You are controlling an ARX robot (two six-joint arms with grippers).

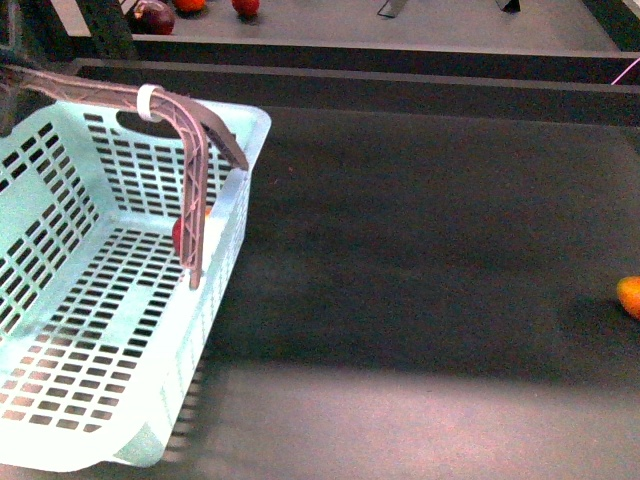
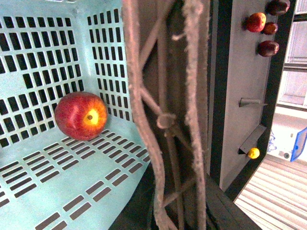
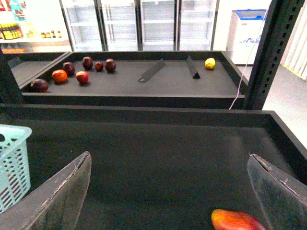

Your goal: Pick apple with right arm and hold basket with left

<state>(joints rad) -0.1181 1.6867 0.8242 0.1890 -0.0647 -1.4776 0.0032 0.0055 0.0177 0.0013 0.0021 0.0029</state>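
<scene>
The apple [image 2: 80, 116], red with a yellow-orange patch at its stem, lies on the floor of the mint-green basket [image 1: 240, 200], by a slotted wall. In the front view only a red sliver of the apple [image 1: 178, 236] shows behind the brownish latticed handle [image 1: 190, 180] with its white band [image 1: 148, 102]. My left gripper [image 2: 175, 211] is shut on that handle [image 2: 163, 120], which fills the left wrist view. My right gripper [image 3: 170, 191] is open and empty above the dark table, right of the basket's corner [image 3: 12, 163]. An orange-red fruit [image 3: 237, 221] lies just before its right finger [image 3: 278, 191].
The same orange-red fruit [image 1: 630, 296] sits at the table's far right edge. A raised dark ledge [image 1: 400, 90] borders the table's back. Behind it a shelf holds several red and dark fruits [image 3: 81, 76], a yellow fruit [image 3: 209, 63] and two slanted dividers [image 3: 151, 71].
</scene>
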